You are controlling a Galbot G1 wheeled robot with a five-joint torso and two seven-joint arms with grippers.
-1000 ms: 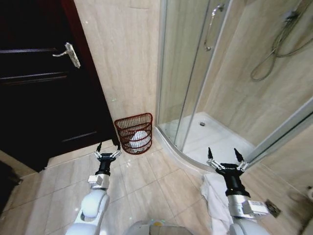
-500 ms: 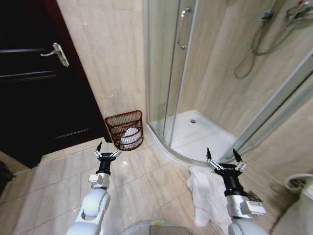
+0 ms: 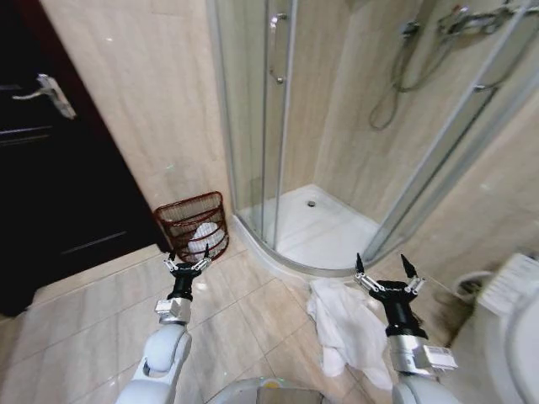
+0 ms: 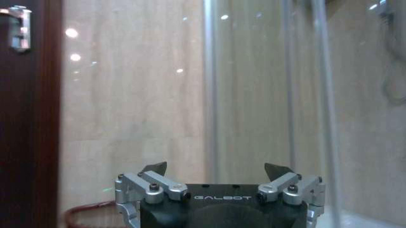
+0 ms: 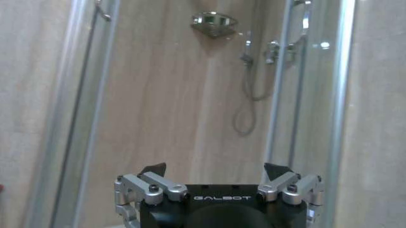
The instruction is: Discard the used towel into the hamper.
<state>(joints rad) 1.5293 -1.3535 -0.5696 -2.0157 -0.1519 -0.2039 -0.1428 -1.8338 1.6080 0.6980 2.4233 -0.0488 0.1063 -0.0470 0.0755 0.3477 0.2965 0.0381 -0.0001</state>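
Lying crumpled on the floor tiles beside the shower tray, the towel (image 3: 349, 324) sits beneath the right gripper (image 3: 386, 273); both jaws spread, empty. Advise descending squarely onto a thick fold. Hamper (image 3: 192, 227) stands against the wall, ahead of the left gripper (image 3: 188, 260).

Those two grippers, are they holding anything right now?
Nothing. The left gripper and right gripper are both open and empty; the towel lies on the floor.

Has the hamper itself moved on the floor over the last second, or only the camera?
No. The hamper sits against the same beige wall strip between dark door and shower enclosure; all slid left together, so the camera turned.
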